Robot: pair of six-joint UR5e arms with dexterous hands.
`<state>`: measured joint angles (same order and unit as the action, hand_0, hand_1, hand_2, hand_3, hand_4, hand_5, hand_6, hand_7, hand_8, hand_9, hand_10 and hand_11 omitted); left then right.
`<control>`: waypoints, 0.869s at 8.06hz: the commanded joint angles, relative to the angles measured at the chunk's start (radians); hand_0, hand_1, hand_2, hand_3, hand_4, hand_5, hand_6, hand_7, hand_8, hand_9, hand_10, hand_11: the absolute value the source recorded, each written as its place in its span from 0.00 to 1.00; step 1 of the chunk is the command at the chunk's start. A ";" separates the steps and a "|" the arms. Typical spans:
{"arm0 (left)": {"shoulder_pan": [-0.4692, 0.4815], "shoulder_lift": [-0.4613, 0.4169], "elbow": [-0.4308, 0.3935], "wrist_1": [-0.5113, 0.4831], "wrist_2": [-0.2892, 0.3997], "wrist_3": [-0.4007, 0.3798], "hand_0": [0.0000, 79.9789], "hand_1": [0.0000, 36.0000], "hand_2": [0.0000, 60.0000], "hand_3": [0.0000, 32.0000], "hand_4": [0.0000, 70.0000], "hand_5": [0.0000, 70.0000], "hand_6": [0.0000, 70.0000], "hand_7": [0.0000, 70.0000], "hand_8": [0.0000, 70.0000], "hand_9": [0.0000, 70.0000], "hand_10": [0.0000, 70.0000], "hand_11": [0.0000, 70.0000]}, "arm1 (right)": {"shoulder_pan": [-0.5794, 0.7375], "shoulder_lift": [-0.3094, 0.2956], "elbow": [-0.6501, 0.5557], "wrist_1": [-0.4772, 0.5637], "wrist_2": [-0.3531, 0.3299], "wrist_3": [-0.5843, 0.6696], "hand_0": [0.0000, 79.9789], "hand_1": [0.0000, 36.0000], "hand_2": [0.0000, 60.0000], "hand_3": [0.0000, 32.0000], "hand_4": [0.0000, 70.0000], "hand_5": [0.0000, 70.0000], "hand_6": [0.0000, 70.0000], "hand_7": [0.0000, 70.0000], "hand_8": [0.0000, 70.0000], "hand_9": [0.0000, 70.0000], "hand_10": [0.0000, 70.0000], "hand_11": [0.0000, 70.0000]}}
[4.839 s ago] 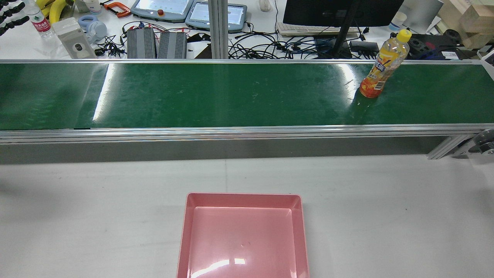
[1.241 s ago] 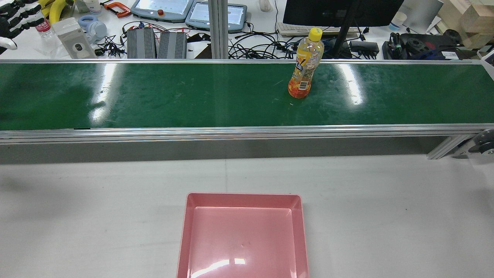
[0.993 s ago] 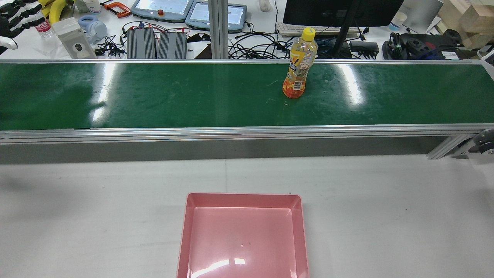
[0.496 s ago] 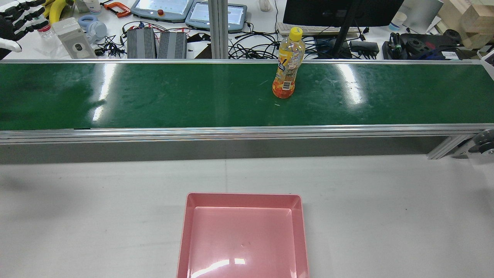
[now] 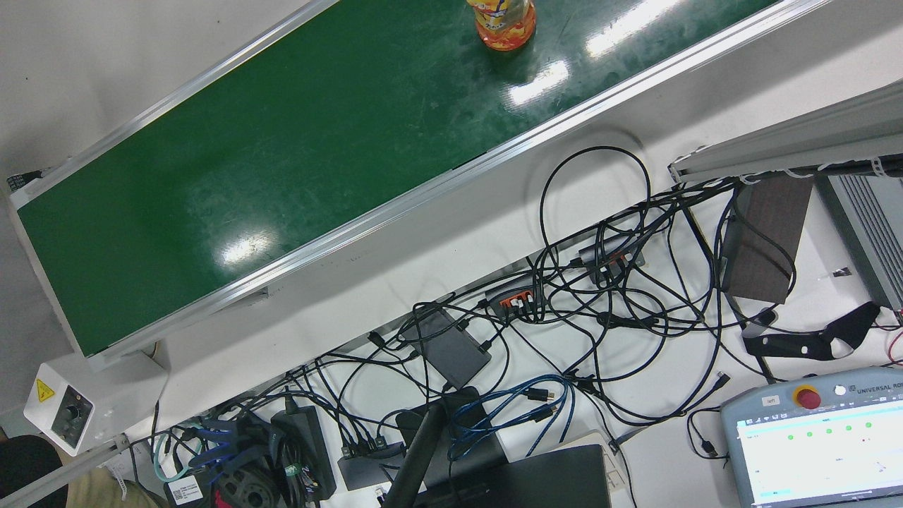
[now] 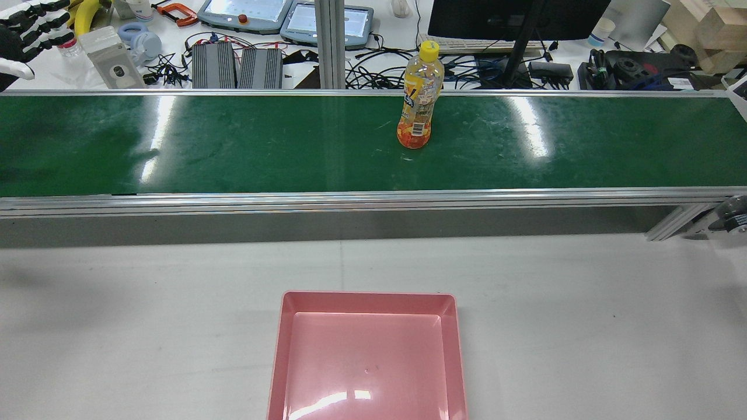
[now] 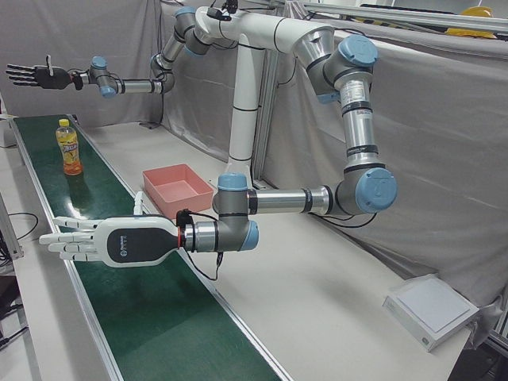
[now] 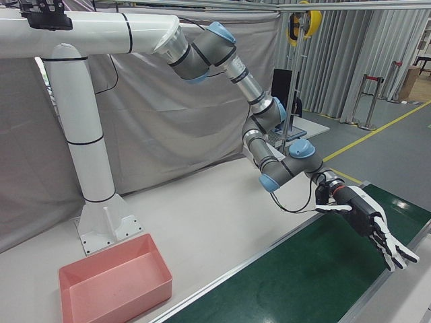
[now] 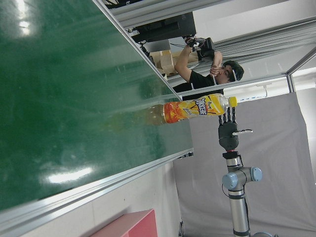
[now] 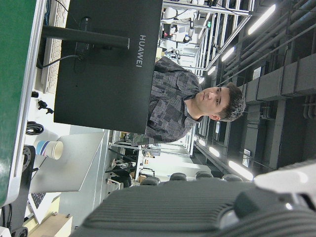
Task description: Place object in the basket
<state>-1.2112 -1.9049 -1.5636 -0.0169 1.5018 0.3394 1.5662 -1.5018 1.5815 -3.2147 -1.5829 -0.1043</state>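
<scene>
Riding leftward on the green conveyor belt [image 6: 233,146], from the right end of the rear view to just right of centre, upright throughout; hence nearer to a grasp, yet touched by nothing so far. Lower down, on the white table [image 6: 583,321], bottom centre: the pink basket [image 6: 367,302], holding nothing. At the upper left corner, the left hand [image 6: 23,35], splayed and empty; likewise the right hand [image 9: 228,129], fingers spread. Smallest, the juice bottle [image 6: 415,111], standing alone on the belt.
</scene>
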 commanded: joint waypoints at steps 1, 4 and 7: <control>0.001 -0.013 0.027 -0.002 0.000 0.001 0.61 0.17 0.00 0.00 0.24 0.14 0.00 0.00 0.06 0.12 0.12 0.18 | 0.000 0.000 0.000 -0.001 0.000 0.000 0.00 0.00 0.00 0.00 0.00 0.00 0.00 0.00 0.00 0.00 0.00 0.00; 0.001 -0.017 0.027 -0.002 0.000 0.003 0.62 0.17 0.00 0.00 0.24 0.14 0.00 0.00 0.07 0.13 0.12 0.19 | 0.000 0.000 0.000 -0.001 0.000 0.000 0.00 0.00 0.00 0.00 0.00 0.00 0.00 0.00 0.00 0.00 0.00 0.00; 0.001 -0.034 0.057 -0.017 -0.002 0.007 0.61 0.15 0.00 0.00 0.23 0.13 0.00 0.00 0.06 0.12 0.11 0.18 | 0.000 0.000 0.000 -0.001 0.000 0.000 0.00 0.00 0.00 0.00 0.00 0.00 0.00 0.00 0.00 0.00 0.00 0.00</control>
<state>-1.2103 -1.9235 -1.5311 -0.0259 1.5018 0.3447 1.5662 -1.5018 1.5811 -3.2152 -1.5831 -0.1043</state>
